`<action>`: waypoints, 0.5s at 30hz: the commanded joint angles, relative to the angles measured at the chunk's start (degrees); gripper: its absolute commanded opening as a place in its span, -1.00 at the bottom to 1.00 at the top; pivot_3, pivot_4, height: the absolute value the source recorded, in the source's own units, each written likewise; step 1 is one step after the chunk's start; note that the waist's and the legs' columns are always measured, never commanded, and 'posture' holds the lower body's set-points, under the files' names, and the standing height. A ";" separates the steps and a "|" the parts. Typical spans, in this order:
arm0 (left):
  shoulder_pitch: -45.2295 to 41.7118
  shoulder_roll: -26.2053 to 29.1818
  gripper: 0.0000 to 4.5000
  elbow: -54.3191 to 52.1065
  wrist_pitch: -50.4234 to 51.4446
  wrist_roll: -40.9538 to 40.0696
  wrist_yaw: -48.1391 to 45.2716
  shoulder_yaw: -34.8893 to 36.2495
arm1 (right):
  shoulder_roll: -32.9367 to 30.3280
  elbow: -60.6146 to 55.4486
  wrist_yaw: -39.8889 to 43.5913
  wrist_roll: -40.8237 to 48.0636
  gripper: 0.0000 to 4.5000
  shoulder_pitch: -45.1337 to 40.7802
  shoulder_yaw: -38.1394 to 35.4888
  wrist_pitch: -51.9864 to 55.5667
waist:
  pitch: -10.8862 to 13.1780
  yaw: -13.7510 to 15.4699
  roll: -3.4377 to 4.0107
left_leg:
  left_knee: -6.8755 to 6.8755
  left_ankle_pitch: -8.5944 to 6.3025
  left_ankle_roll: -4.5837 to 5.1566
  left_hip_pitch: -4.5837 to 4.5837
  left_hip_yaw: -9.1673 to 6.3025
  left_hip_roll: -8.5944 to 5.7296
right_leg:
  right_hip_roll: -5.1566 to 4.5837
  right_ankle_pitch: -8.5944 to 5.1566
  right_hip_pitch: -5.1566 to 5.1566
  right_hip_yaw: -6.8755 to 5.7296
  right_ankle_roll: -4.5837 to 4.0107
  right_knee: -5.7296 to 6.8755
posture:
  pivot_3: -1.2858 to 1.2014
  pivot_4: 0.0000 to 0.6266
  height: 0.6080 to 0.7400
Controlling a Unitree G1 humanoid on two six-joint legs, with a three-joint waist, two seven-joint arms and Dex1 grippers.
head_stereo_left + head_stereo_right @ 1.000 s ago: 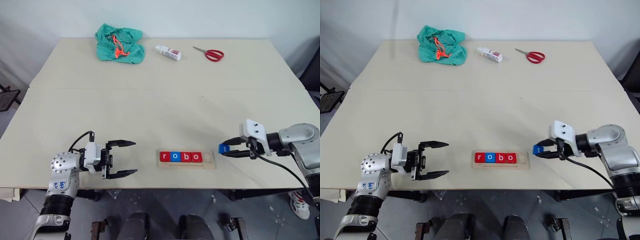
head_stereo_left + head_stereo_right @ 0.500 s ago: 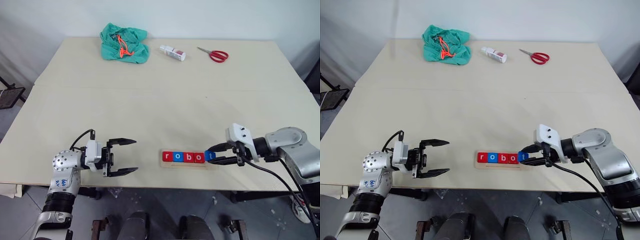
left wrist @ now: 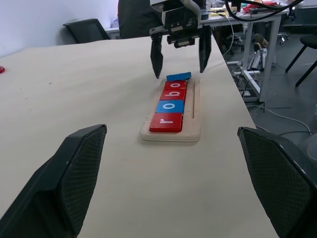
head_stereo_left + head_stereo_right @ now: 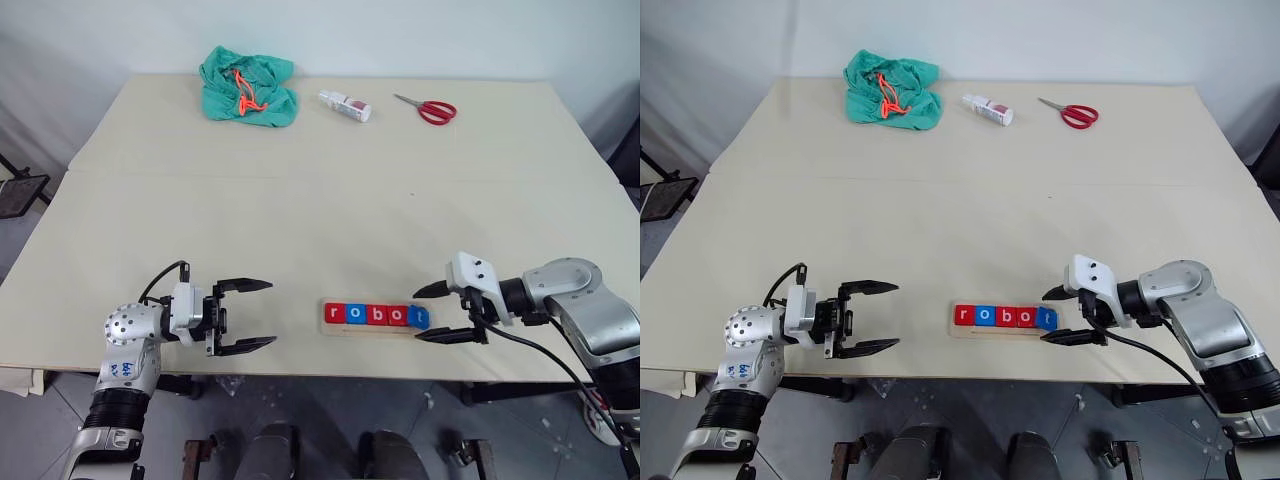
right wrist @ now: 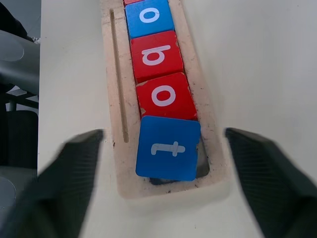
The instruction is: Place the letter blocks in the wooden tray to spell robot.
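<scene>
The wooden tray [image 4: 372, 329] lies near the table's front edge. The letter blocks sit in it in a row: red r [image 4: 334, 314], blue o [image 4: 353, 314], red b [image 4: 375, 315], red o [image 4: 397, 315] and blue t [image 4: 419, 317]. The t [image 5: 167, 148] is at the tray's right end, slightly askew, with its inner edge raised a little [image 3: 179, 76]. My right gripper [image 4: 417, 317] is open, one finger on each side of the t, touching nothing. My left gripper [image 4: 272, 313] is open and empty, left of the tray.
A green cloth bag [image 4: 248, 85], a small white bottle [image 4: 345, 104] and red scissors [image 4: 430, 108] lie along the table's far edge. The tray sits close to the front edge of the table [image 4: 300, 360].
My right gripper carried the blue t left to the tray's right end, then opened and let it go. The left gripper has kept still.
</scene>
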 commanded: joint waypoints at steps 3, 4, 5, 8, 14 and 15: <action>0.21 0.40 1.00 -1.50 -0.58 -0.43 0.24 0.77 | -1.45 -6.10 -2.65 2.83 0.99 0.70 -5.18 3.51 | 0.00 0.01 0.00 | 0.00 0.00 0.00 0.00 0.00 0.00 | 0.00 0.00 0.00 0.00 0.00 0.00 | 0.03 -0.52 1.00; 0.19 0.36 1.00 -1.50 -0.56 -0.44 0.27 0.75 | -1.56 -6.86 -2.99 3.31 0.99 1.15 -5.71 4.47 | 0.00 0.04 0.00 | 0.00 0.00 0.00 0.00 -0.01 0.00 | 0.00 0.00 0.00 0.00 0.00 0.00 | 0.03 -0.52 1.00; 0.05 0.27 1.00 -1.38 -0.57 -0.39 0.33 0.69 | -1.43 -7.70 -3.32 4.31 0.91 1.77 -6.81 5.06 | 0.00 0.07 0.00 | 0.00 0.00 0.00 0.00 -0.01 0.00 | 0.00 0.00 0.00 0.00 0.00 0.00 | 0.03 -0.52 1.00; -0.26 0.05 1.00 -0.94 -0.69 -0.28 0.31 0.53 | -2.67 -10.14 -4.38 4.88 0.54 4.11 -8.51 6.96 | 0.00 0.15 0.00 | 0.00 0.00 0.00 0.00 -0.03 -0.01 | 0.00 0.00 0.02 -0.01 0.00 0.00 | 0.03 -0.52 1.00; -0.92 -0.50 1.00 0.29 -1.09 -0.14 -0.06 0.25 | -3.58 -17.50 -8.91 6.82 -0.38 8.64 -10.53 14.28 | 0.00 0.10 0.00 | -0.02 0.00 0.00 0.00 -0.01 0.01 | 0.01 0.00 0.01 0.00 0.00 -0.01 | 0.03 -0.52 1.00; -1.08 -0.59 1.00 0.48 -1.15 -0.09 -0.09 0.20 | -3.78 -18.14 -9.21 6.84 -0.56 9.19 -10.45 14.84 | 0.00 0.11 0.00 | -0.02 0.00 0.00 0.00 -0.01 0.00 | 0.01 0.00 0.01 0.00 0.00 -0.01 | 0.03 -0.52 1.00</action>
